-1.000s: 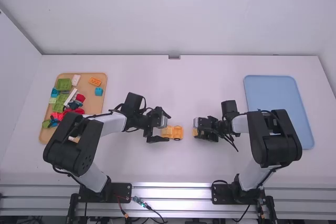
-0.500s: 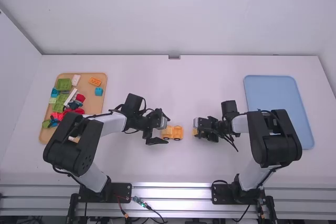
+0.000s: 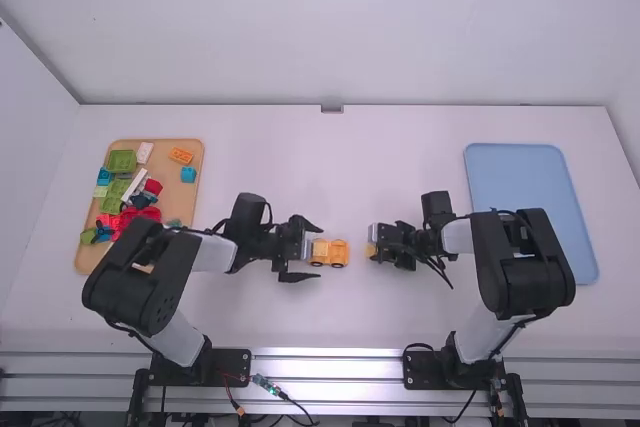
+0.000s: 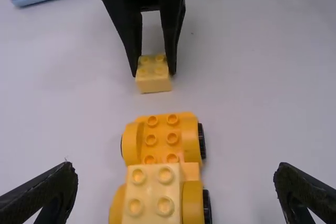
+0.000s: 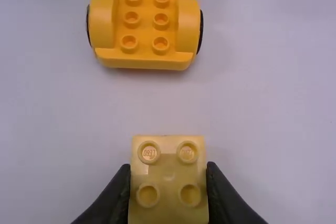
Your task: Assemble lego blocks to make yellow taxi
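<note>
High view: well in from the table (image 3: 300, 317)'s near edge, the car base (image 3: 339, 252) lies between the spread left gripper (image 3: 317, 251) and the right gripper (image 3: 376, 250), a blue tray (image 3: 520, 187) farther right. Left wrist view: a pale block (image 4: 151, 192) tops the base. Right wrist view: fingers pinch a yellow block (image 5: 168, 179).

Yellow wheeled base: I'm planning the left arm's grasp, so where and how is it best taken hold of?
Probably across the wheeled sides of the base, coming in low and slanted from its left end: it stands upright on its wheels, studs up, and the open fingers of the left gripper are spread wider than it.
</note>
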Robot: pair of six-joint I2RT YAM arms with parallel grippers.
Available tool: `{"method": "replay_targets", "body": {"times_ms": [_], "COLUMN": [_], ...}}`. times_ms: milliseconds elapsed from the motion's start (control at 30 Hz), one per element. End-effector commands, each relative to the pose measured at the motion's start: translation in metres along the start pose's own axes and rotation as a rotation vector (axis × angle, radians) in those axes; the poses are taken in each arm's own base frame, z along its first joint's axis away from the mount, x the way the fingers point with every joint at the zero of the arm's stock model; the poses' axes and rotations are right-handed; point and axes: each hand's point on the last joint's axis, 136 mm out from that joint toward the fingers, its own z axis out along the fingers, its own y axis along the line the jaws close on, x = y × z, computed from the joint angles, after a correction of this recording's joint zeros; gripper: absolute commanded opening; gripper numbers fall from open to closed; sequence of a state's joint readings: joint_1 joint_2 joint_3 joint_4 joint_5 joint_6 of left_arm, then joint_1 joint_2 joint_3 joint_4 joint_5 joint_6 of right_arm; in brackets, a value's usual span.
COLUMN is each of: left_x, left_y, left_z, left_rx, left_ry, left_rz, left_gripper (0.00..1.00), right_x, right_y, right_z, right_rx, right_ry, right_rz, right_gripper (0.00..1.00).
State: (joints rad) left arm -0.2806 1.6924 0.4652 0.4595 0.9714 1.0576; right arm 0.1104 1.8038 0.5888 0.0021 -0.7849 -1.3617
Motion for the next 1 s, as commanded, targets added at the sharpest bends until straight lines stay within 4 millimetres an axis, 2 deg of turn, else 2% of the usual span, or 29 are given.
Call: {"method": "replay_targets", "body": {"times_ms": [0,200,367,767,800,867,967], "left_x": [0.007,0.016,0.017,0.033,0.033,0.032,0.031], "left_y": [-0.004,0.006,0.006,0.004,0.004,0.006,0.007], "left_z": [0.002,0.011,0.02,0.032,0.032,0.033,0.033], "left_rx": [-0.015,-0.004,0.065,0.071,0.071,0.067,0.063], "left_ry": [0.025,0.036,-0.01,-0.005,-0.005,-0.008,-0.011], "left_rz": [-0.089,-0.134,-0.177,-0.176,-0.175,-0.168,-0.161], "left_gripper": [0.99,0.99,0.99,1.0,0.97,0.83,0.74], "right_x": [0.0,-0.018,-0.022,-0.035,-0.036,-0.039,-0.046], "right_y": [0.004,-0.002,-0.006,0.001,0.002,0.004,0.005], "right_z": [0.002,-0.005,-0.008,-0.004,-0.003,-0.001,0.002], "right_rx": [-0.018,-0.062,-0.075,-0.109,-0.113,-0.118,-0.126], "right_ry": [-0.005,-0.055,-0.054,-0.093,-0.091,-0.086,-0.094], "right_rz": [0.048,0.075,0.091,0.069,0.063,0.048,0.02], "right_gripper": [0.12,0.04,0.03,0.0,0.0,0.0,0.0]}}
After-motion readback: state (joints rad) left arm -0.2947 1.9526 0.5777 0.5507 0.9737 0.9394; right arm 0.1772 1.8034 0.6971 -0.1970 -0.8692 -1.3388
